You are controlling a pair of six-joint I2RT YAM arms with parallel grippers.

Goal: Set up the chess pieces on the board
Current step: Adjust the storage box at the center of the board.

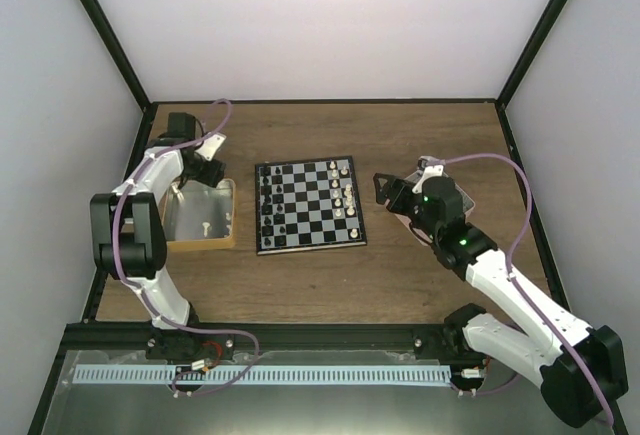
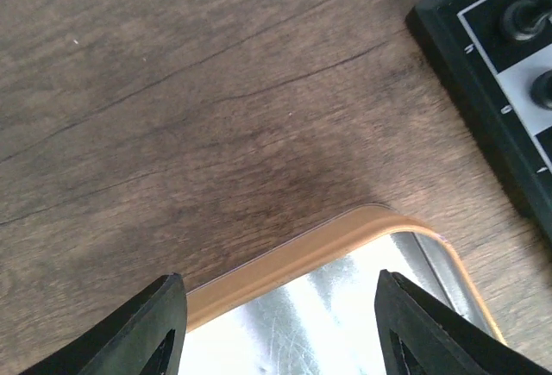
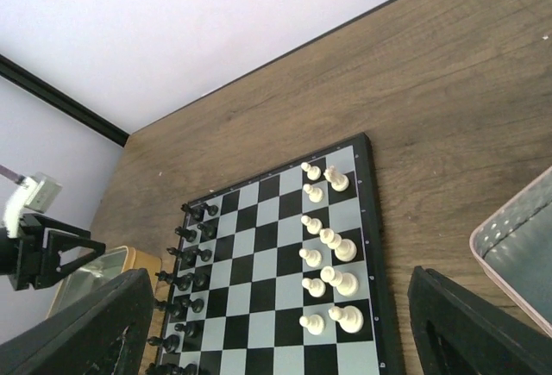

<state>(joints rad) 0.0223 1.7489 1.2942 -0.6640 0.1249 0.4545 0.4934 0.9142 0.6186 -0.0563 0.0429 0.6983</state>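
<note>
The board (image 1: 306,211) lies flat at mid-table. Black chess pieces (image 1: 268,201) fill its two left columns, and white chess pieces (image 1: 346,195) stand along its right side with gaps. The right wrist view shows the same board (image 3: 259,254) with its white pieces (image 3: 332,246) and black pieces (image 3: 185,280). My left gripper (image 1: 206,169) hangs open over the far corner of the tan tray (image 2: 293,259) and holds nothing; its fingers (image 2: 164,328) frame the rim. My right gripper (image 1: 384,191) stands open and empty just right of the board, near the pink tray (image 3: 517,237).
Several white pieces lie in the tan tray (image 1: 228,217), left of the board. The board's corner (image 2: 483,65) with two black pieces (image 2: 522,17) shows at the right of the left wrist view. Black frame posts and white walls enclose the table.
</note>
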